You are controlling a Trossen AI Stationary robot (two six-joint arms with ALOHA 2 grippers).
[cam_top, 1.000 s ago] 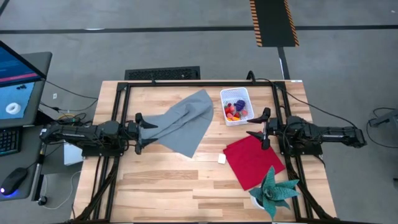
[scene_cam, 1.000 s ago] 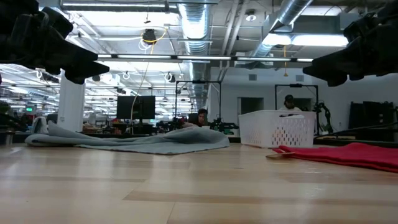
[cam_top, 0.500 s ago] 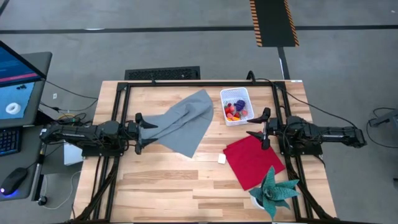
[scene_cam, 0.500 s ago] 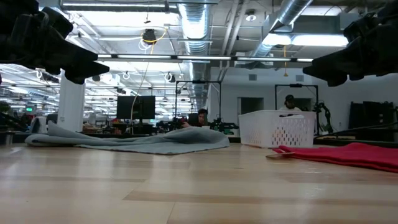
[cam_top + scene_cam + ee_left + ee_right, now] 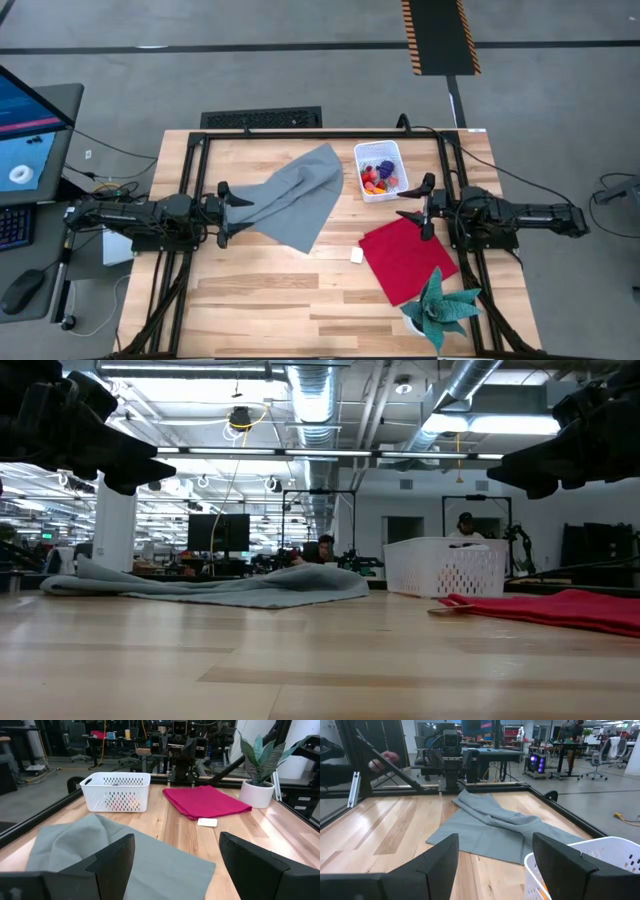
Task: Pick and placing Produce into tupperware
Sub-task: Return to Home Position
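Over the table, in the high view, we find the tupperware [image 5: 380, 149] with the produce [image 5: 378, 178] heaped inside it: reds, some yellow, the purple grape bunch. No loose fruit shows on the table [image 5: 250, 290] around the tub, so we judge the filling done, and only parking the arms remains.

The right gripper [image 5: 428, 207] hangs just beside the tub, fingers spread and empty. The left gripper [image 5: 224, 213] is well apart from the tub, past the grey cloth [image 5: 300, 200], and likewise spread on nothing. A red cloth [image 5: 405, 258] lies near the tub, with a small white cube [image 5: 356, 255] (not produce) at its edge and a potted plant [image 5: 440, 305] further off.

From the low view, the tub stands upright on pale wood planks between the two cloths. Behind it is a workshop — ducts, strip lights, monitors, people at desks.

Through the left wrist view, faint colours show behind the tub's perforated wall. The right wrist view catches only one corner of the tub, with the grey cloth beyond.
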